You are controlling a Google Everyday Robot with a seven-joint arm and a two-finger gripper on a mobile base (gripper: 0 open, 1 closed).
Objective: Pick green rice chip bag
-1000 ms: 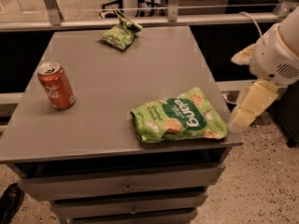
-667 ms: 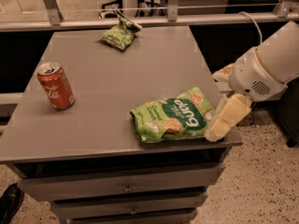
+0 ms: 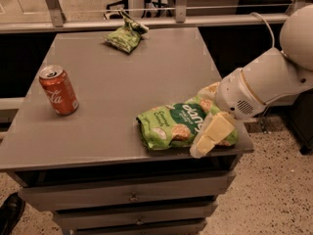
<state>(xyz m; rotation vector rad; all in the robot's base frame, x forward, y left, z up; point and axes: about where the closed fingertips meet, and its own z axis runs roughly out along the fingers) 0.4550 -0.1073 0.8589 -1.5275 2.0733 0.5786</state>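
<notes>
So far only the approach looks done: the green rice chip bag [image 3: 183, 125] lies flat at the table's [image 3: 161, 67] front right corner, not lifted. The gripper [image 3: 208, 119] is at that same corner, its jaws spread, one pale finger [image 3: 212, 133] across the bag's near right end and the other showing behind it. Closing and lifting remain, I judge. A second ago the gripper hung off the table's right edge, clear of the bag; it has since swung in over it. The bag itself has not shifted.
</notes>
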